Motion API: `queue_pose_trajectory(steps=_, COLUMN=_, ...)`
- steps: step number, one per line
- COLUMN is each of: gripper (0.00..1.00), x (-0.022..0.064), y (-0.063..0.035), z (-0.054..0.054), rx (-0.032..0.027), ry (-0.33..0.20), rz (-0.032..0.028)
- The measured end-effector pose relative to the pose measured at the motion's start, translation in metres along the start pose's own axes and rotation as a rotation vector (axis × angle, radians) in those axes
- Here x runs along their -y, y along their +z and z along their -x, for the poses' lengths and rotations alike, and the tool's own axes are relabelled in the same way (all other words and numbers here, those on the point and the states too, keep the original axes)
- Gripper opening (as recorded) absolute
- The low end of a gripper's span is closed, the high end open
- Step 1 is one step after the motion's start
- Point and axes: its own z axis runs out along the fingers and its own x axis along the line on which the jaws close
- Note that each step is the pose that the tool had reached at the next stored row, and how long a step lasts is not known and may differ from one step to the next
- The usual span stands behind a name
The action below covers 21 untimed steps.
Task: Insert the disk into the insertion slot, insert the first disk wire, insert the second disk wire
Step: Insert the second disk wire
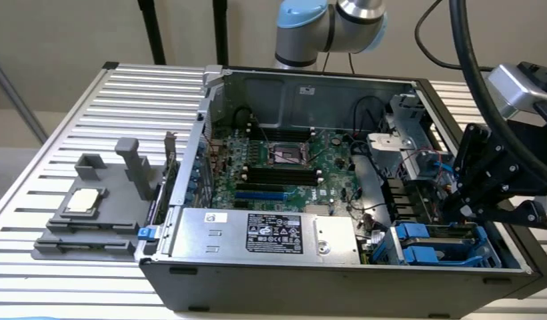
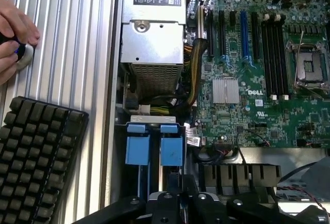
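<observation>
Ribbed aluminium table (image 1: 95, 293) under an open PC case (image 1: 345, 293), side panel off, interior facing up. Green motherboard (image 1: 291, 167) across the middle, bare CPU socket (image 1: 285, 153) near its centre. Silver box w/ black label (image 1: 273, 233) along the near wall of the case in the exterior view. Grey fixture (image 1: 95, 220) on the table at the exterior view's left, a square chip (image 1: 82, 200) lying on it.

Black gripper (image 1: 459, 208) low at the exterior view's right, just above the insertion slot (image 1: 438, 257) in the case's near corner. Closed. Nothing seen held.

Insertion slot: grey metal cage beside the silver box, bright blue tabs (image 1: 416, 233) at its top. Can't tell if the disk sits in it; no white label made out.

Wrist view: gripper (image 2: 172, 201) directly over the slot (image 2: 154, 123), two blue tabs (image 2: 154, 149) side by side. Silver box (image 2: 152, 38) just beyond the cage, yellow and black wire bundle (image 2: 192, 74) between box and motherboard (image 2: 268, 105). Heat sink (image 2: 226, 91) beside a Dell logo. Black keyboard (image 2: 36, 162) on the table outside the case. Person's hand (image 2: 13, 41) beyond it, resting on a small round object (image 2: 23, 56).
</observation>
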Motion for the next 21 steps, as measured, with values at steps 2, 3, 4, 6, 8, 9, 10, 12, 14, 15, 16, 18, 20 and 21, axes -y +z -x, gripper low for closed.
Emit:
queue_pose_trajectory(steps=2, gripper=0.16, x=-0.0012, y=0.0002, z=0.0, rx=0.0, ry=0.0, rz=-0.0018)
queue_pose_trajectory(steps=3, gripper=0.16, x=-0.0028, y=0.0005, z=0.0, rx=0.0, ry=0.0, rz=-0.0035)
queue_pose_trajectory(steps=4, gripper=0.16, x=-0.0043, y=0.0012, z=0.0, rx=0.0, ry=-0.001, rz=-0.0068)
queue_pose_trajectory(steps=6, gripper=0.16, x=-0.004, y=0.0028, z=0.0, rx=-0.0001, ry=-0.001, rz=-0.0089)
queue_pose_trajectory(steps=8, gripper=0.16, x=-0.0035, y=0.0054, z=0.0, rx=-0.0002, ry=-0.002, rz=-0.0129)
queue_pose_trajectory(steps=9, gripper=0.16, x=-0.0033, y=0.0071, z=0.0, rx=-0.0002, ry=-0.002, rz=-0.0149)
queue_pose_trajectory(steps=10, gripper=0.16, x=-0.003, y=0.0084, z=0.0, rx=-0.0001, ry=-0.002, rz=-0.0167)
queue_pose_trajectory(steps=12, gripper=0.16, x=-0.0026, y=0.0104, z=0.0, rx=-0.0002, ry=-0.002, rz=-0.0204)
queue_pose_trajectory(steps=14, gripper=0.16, x=-0.0024, y=0.011, z=0.0, rx=-0.0003, ry=-0.002, rz=-0.0235)
queue_pose_trajectory(steps=15, gripper=0.16, x=-0.0024, y=0.0112, z=0.0, rx=-0.0003, ry=-0.002, rz=-0.0253)
queue_pose_trajectory(steps=16, gripper=0.16, x=-0.0024, y=0.0116, z=0.0, rx=-0.0001, ry=-0.003, rz=-0.027)
queue_pose_trajectory(steps=18, gripper=0.16, x=-0.0022, y=0.0122, z=0.0, rx=0.0, ry=-0.003, rz=-0.0298)
queue_pose_trajectory(steps=20, gripper=0.16, x=-0.0021, y=0.0128, z=0.0, rx=-0.0002, ry=-0.003, rz=-0.0317)
queue_pose_trajectory(steps=21, gripper=0.16, x=-0.002, y=0.0131, z=0.0, rx=-0.0002, ry=-0.003, rz=-0.032)
